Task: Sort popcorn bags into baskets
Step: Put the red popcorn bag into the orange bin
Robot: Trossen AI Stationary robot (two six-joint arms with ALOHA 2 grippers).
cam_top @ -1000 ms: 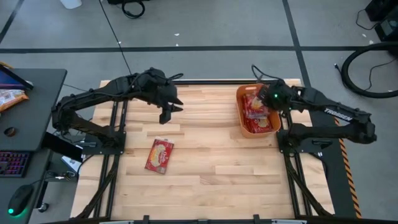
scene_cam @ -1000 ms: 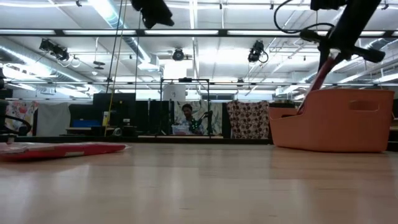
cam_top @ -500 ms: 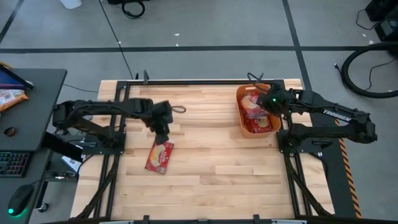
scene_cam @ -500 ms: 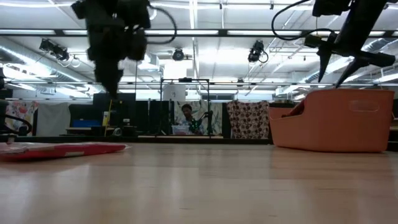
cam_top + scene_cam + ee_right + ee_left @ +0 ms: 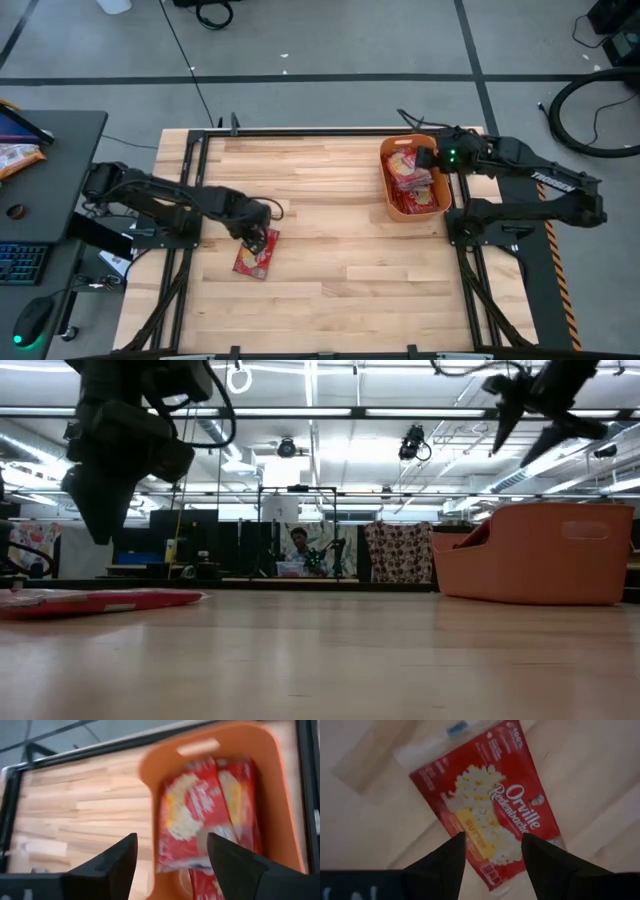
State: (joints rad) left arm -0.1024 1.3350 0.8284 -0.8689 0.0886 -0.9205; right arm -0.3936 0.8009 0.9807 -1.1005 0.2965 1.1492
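Note:
One red popcorn bag [image 5: 258, 256] lies flat on the table's left half, printed face up [image 5: 485, 805], and shows as a low red strip in the low view [image 5: 100, 601]. My left gripper [image 5: 256, 238] hangs open just above it, fingers pointing down on either side of the bag's middle [image 5: 492, 844] and clear of it [image 5: 98, 535]. The orange basket [image 5: 388, 195] stands at the far right with several red bags [image 5: 205, 815] inside. Above it my right gripper [image 5: 428, 160] is open and empty [image 5: 172, 845].
A desk at the left carries an orange snack bag [image 5: 15, 155] and a keyboard. Black frame rails run along the table's far edge and both sides. Bare wood lies between the lone bag and the basket [image 5: 540, 555]. A person [image 5: 300, 550] sits far behind the table.
My left gripper has come down and toward the near edge, rolling its wrist, until it hangs over the lone bag. My right gripper has opened and let go of a red bag, which has dropped into the basket; the gripper then rose a little.

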